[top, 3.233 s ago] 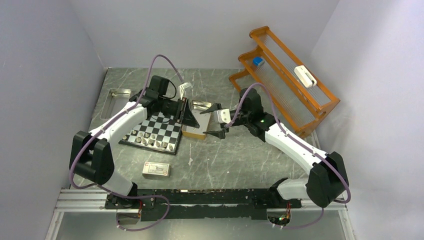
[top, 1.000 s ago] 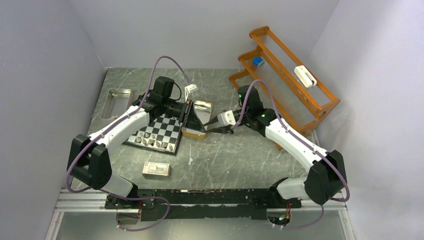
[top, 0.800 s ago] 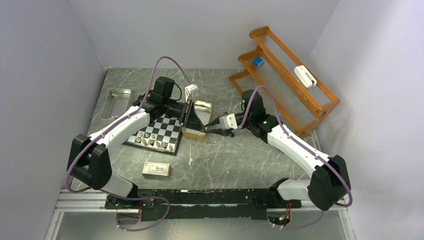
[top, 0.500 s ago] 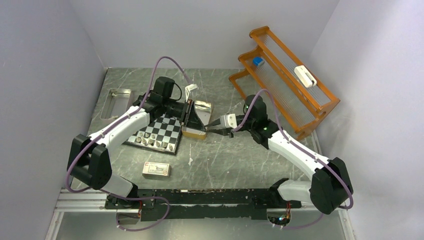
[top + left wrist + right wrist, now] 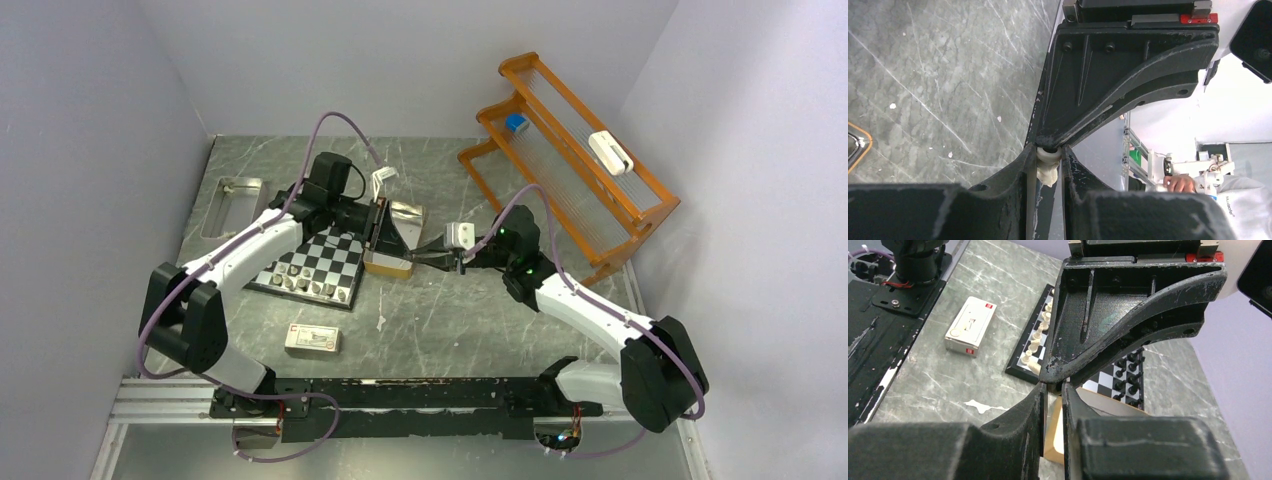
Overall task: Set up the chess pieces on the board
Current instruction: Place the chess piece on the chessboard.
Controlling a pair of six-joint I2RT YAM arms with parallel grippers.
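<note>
The table (image 5: 450,310) carries an orange rack (image 5: 570,170) at its far right, well apart from the work. The board (image 5: 322,256) lies left of centre, with a tan box (image 5: 388,266) just beside its right edge and a carton (image 5: 313,339) nearer the arm bases.

In the right wrist view, pale pieces (image 5: 1040,342) line one edge of the board and black pieces (image 5: 1128,372) stand along the opposite side. Whether either set is complete cannot be told.

The left gripper (image 5: 1049,150) hangs over the box by the board's far right corner, clamped on one pale piece (image 5: 1048,169). The right gripper (image 5: 1053,385) sits at the box's right side with its jaws nearly together. Nothing shows in the narrow slot, and whether it grips anything cannot be told.

Assessment: a transfer is in hand, with one pale piece lifted and not yet placed. The next move calls for the left gripper to open and leave it to the right one in the air, provided the right one's hold is sure. It must later come down upright without knocking its neighbours, and the right jaws should part only once the base is seated.
</note>
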